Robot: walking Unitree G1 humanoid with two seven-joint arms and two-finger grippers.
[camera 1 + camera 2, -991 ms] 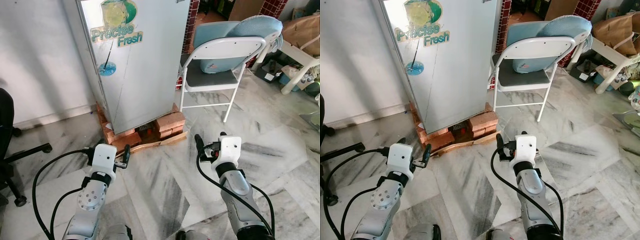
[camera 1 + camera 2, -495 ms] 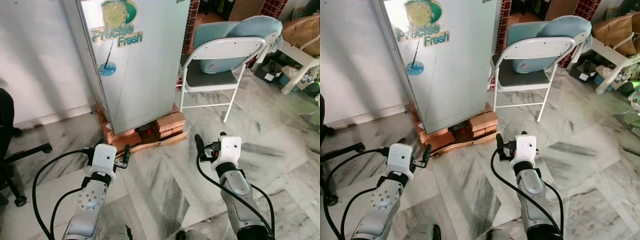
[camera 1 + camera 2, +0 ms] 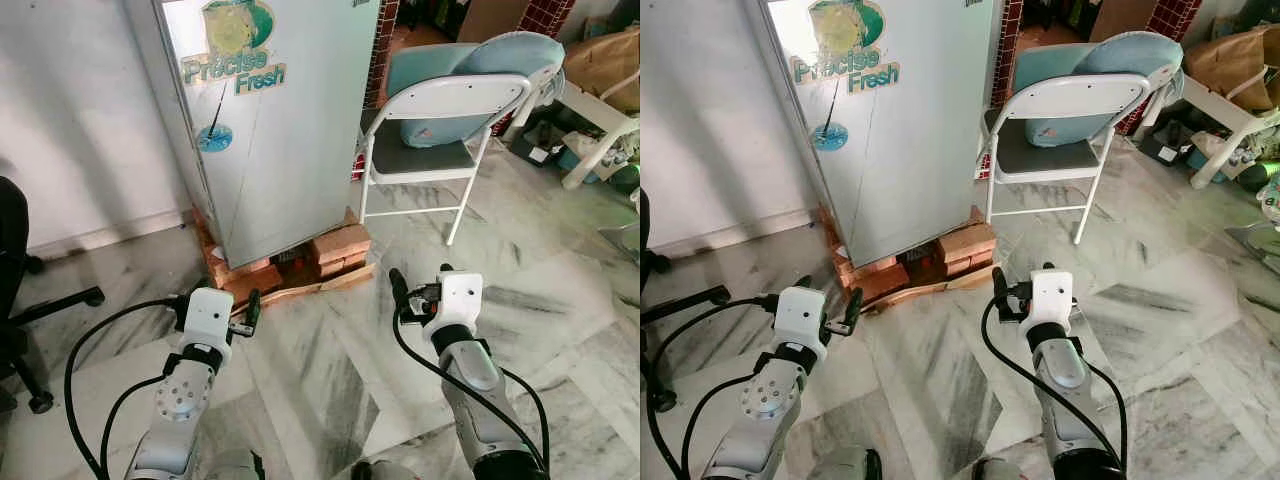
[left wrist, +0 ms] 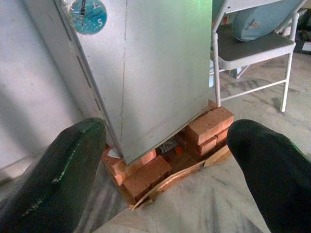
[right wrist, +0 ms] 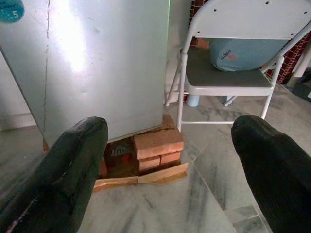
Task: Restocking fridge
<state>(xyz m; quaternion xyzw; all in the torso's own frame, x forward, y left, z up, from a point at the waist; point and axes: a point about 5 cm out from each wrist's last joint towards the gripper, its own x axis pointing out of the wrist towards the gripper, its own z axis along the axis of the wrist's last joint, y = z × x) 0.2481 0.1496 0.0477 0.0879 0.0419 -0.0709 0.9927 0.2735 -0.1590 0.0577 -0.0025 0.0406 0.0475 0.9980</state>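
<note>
1. Low above the marble floor [image 3: 330, 380], the left gripper [image 3: 222, 305] and right gripper [image 3: 418, 282] hover spread and empty.
2. Ahead stands the closed fridge [image 3: 275, 130] on bricks [image 3: 340, 243], beside a folding chair [image 3: 440, 140].
3. Its door likely swings stiff and heavy (no handle visible); grip the door's free edge.

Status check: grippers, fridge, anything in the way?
Left gripper and right gripper open, empty, held low. Fridge shut, raised on bricks. Folding chair stands right of it.
</note>
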